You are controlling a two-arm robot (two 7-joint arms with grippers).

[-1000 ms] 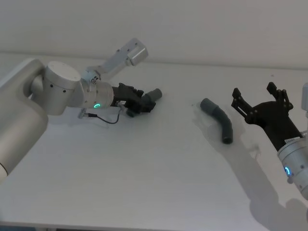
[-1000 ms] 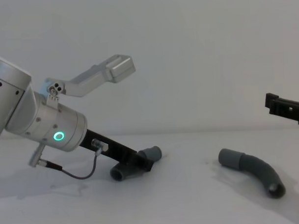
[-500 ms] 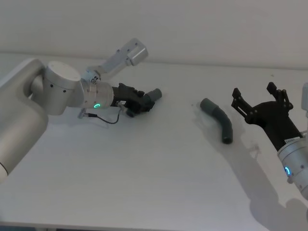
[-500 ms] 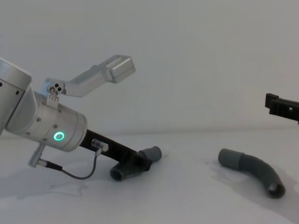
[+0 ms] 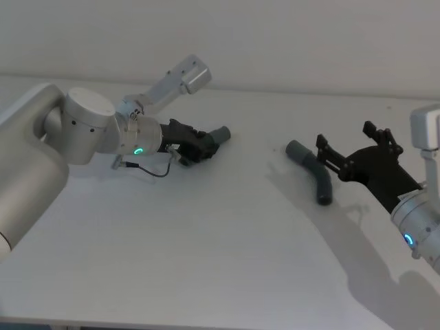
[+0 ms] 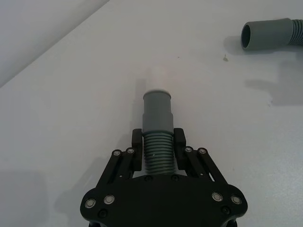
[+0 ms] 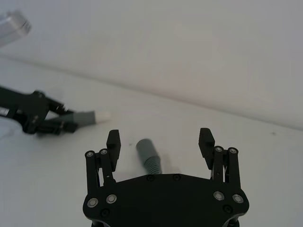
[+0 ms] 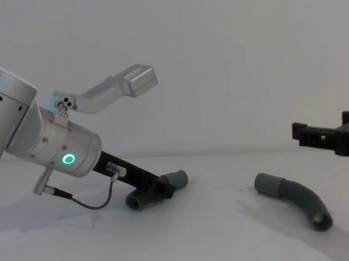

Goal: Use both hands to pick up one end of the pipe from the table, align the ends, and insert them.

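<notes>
Reaching in low from the left side of the plain matte white table [image 5: 206, 261], the black plastic left gripper [image 5: 201, 143] had its fingers [image 6: 136, 151] closed on a short curved dark grey corrugated hose piece [image 6: 156, 158]. They clamped the ribbed section just behind its smooth lighter grey cuff [image 6: 156, 111]. That cuff stuck out, pointing away from the gripper and toward the table's middle. In the chest view the cuff was tilted upward, while the dark open ribbed end [image 8: 135, 200] sat close to the table surface; whether it touched could not be told. Behind the gripper, a green ring light [image 8: 68, 159] glowed on the silver cylindrical wrist [image 8: 54, 146], and a thin black cable [image 8: 94, 204] looped under it.

Well apart to the right, the second curved dark grey corrugated hose piece [image 5: 317, 176] lay flat on the table. Its plain grey cuff [image 5: 297, 148] was turned toward the left piece, and its dark open end [image 5: 323, 199] lay nearer the robot.

Just right of it, the black plastic right gripper [image 5: 344, 136] hung above the table. Its fingers [image 7: 113, 142] were spread wide and held nothing. In the right wrist view the cuff of the lying piece showed between them, farther off. The chest view showed this gripper raised clear above the piece, not touching it.
</notes>
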